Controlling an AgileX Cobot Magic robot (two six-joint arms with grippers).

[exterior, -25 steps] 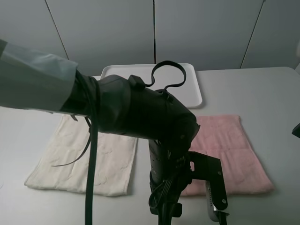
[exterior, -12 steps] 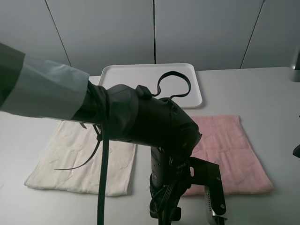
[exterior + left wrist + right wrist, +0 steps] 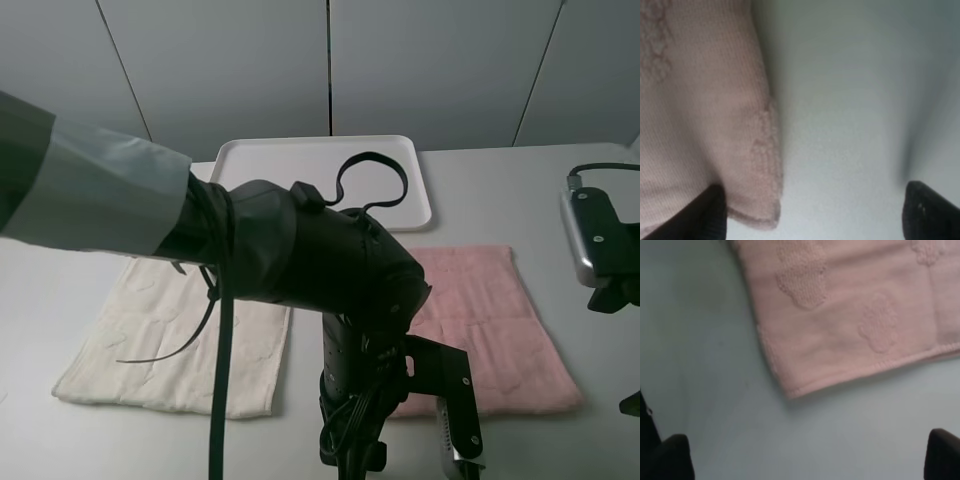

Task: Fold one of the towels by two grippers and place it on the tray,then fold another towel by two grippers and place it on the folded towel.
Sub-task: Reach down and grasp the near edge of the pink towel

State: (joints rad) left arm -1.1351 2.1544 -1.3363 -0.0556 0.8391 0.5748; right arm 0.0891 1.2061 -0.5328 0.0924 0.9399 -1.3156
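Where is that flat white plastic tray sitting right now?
In the high view, the flat white plastic tray lies at the back middle of the table, beyond the cream-white terry towel on the left and the pale pink terry towel on the right.

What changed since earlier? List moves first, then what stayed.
The black right arm swung in from the right edge beside the pale pink terry towel. The black left arm shifted slightly, then held. Nothing gripped or released. That towel, the cream-white terry towel and the flat white plastic tray stayed put.

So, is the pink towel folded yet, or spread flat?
Spread flat: the pink towel lies full-size on the table, one layer showing at its corner.
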